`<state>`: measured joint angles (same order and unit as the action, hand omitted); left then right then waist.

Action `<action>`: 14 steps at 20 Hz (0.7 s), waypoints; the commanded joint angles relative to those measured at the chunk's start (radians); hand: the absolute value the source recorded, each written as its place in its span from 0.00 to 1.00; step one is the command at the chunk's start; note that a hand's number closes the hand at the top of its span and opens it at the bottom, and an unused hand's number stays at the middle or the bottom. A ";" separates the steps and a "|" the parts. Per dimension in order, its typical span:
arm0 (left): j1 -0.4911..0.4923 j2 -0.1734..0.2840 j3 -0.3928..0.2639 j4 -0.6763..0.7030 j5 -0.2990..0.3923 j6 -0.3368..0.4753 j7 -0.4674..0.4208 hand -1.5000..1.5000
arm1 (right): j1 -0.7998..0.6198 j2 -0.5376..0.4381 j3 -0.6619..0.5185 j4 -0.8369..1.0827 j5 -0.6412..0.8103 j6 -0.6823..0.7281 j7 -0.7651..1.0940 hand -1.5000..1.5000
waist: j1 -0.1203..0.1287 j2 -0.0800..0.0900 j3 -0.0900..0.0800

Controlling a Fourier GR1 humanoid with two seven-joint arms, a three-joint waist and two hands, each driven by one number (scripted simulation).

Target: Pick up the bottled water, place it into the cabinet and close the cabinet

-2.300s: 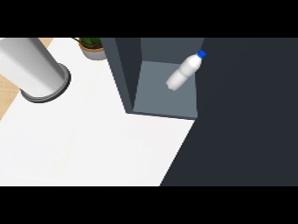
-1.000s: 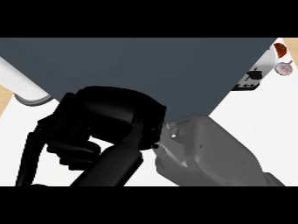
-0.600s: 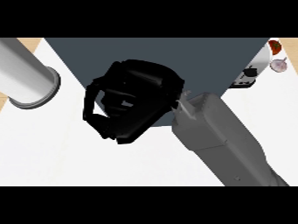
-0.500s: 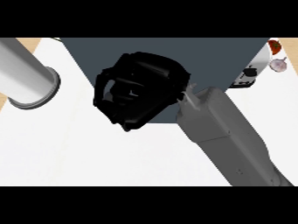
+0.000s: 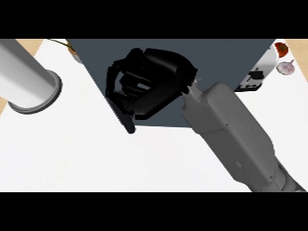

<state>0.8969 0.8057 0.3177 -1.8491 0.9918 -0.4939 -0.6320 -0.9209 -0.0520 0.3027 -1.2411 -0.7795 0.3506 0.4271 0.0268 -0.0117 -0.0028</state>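
White counter (image 5: 83, 153) spread under everything; the dark grey cabinet (image 5: 223, 58) stood on it, a pale cylinder (image 5: 16, 74) to the left, a small appliance (image 5: 256, 79) at the cabinet's right. The grey forearm (image 5: 233, 135), entering at lower right, looked like the right; its black hand (image 5: 146, 88) lay against the cabinet front, fingers curled, apparently holding nothing. To shut the door well, I judged the push should run flat and square to the edge. The bottled water was hidden, presumably inside; the left hand was out of view.
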 commanded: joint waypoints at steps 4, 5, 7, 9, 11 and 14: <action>-0.014 -0.031 0.014 -0.002 -0.023 -0.043 0.010 0.00 | -0.125 -0.004 -0.121 0.123 0.122 -0.087 -0.144 0.00 | 0.010 0.016 0.002; -0.072 -0.034 -0.005 0.025 -0.022 -0.024 0.014 0.00 | -0.145 -0.024 -0.136 0.132 0.118 -0.064 -0.146 0.00 | -0.002 0.020 0.001; -0.032 -0.030 0.017 -0.029 -0.010 -0.012 0.039 0.00 | -0.136 -0.036 -0.135 0.123 0.157 -0.074 -0.177 0.00 | 0.006 0.017 0.003; -0.073 -0.024 0.016 0.031 -0.004 -0.043 0.033 0.00 | -0.179 -0.038 -0.152 0.169 0.170 -0.083 -0.181 0.00 | 0.011 0.023 0.001; -0.079 -0.004 0.031 0.028 0.009 -0.031 0.057 0.00 | -0.183 -0.044 -0.156 0.130 0.187 -0.134 -0.170 0.00 | -0.001 0.019 0.001; -0.069 -0.040 -0.015 -0.023 -0.041 -0.028 0.057 0.00 | -0.204 -0.061 -0.192 0.139 0.159 -0.130 -0.158 0.00 | 0.013 0.020 0.002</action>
<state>0.8321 0.7732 0.3169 -1.8499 0.9653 -0.5086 -0.5785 -0.9604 -0.0388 0.2870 -1.1921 -0.6626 0.3404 0.3275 0.0332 -0.0064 -0.0027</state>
